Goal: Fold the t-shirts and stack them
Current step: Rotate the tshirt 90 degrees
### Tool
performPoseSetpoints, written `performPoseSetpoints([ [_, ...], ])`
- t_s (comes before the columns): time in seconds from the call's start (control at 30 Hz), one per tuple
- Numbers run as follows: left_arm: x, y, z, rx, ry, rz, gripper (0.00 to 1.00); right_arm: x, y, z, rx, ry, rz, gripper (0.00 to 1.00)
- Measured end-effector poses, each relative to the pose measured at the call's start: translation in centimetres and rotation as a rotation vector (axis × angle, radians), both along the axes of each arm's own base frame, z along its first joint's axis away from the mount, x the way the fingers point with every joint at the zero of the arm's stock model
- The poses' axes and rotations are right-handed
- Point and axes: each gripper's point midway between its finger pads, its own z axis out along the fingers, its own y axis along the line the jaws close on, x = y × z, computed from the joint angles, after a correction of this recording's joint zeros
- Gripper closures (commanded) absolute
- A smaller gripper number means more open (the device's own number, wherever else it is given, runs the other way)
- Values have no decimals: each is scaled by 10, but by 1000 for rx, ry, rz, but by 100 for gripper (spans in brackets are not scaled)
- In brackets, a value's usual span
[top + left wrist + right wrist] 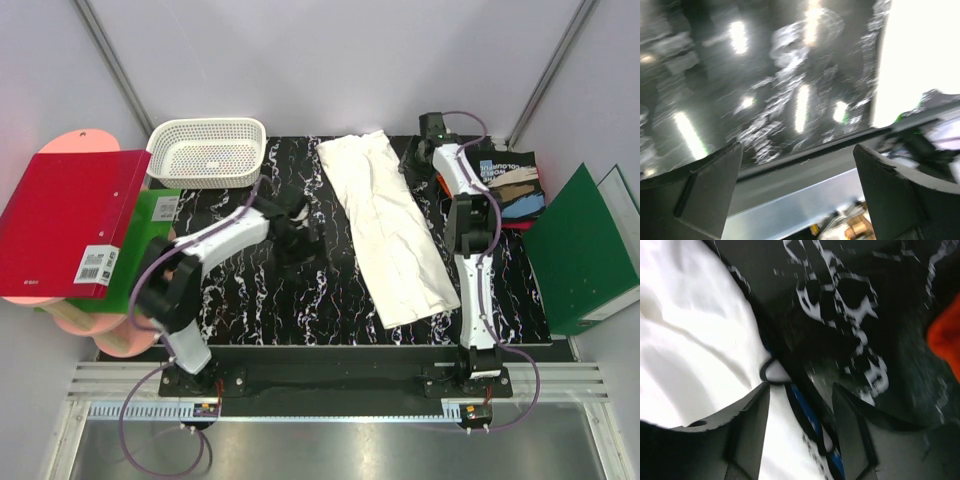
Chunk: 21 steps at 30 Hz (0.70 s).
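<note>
White cloth t-shirt (388, 232) lies folded long on glossy marbled table (330, 290).

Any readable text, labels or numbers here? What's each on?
No text reads clearly.
Black t-shirt: white print lettering, too small.
Red binder: barcode label, too small.
Left green binder: white label, too small.
Basket: small label inside, too small.
</note>
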Motion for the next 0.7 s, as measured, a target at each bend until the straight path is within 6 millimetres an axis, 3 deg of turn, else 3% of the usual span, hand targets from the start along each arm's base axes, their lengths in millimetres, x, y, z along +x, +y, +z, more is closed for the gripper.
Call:
performPoseSetpoints([
  [0.1,5,-54,-18,-110,38,-15,1,-29,-4,27,-48,33,24,35],
  [0.2,4,-108,-24,-215,59,-41,1,-45,-9,80,-76,-21,40,32],
  [0.33,-14,-162,-25,-329,101,-76,2,-61,-18,183,-97,-199,43,27],
  [0.47,-38,-190,-29,-358,164,-102,3,-80,-39,267,-122,-361,9,26],
  [0.57,-54,-193,-35,-332,211,-104,3,-90,-61,295,-138,-414,-37,26],
  [0.7,-62,-192,-37,-310,238,-97,3,-92,-83,293,-150,-400,-79,26],
])
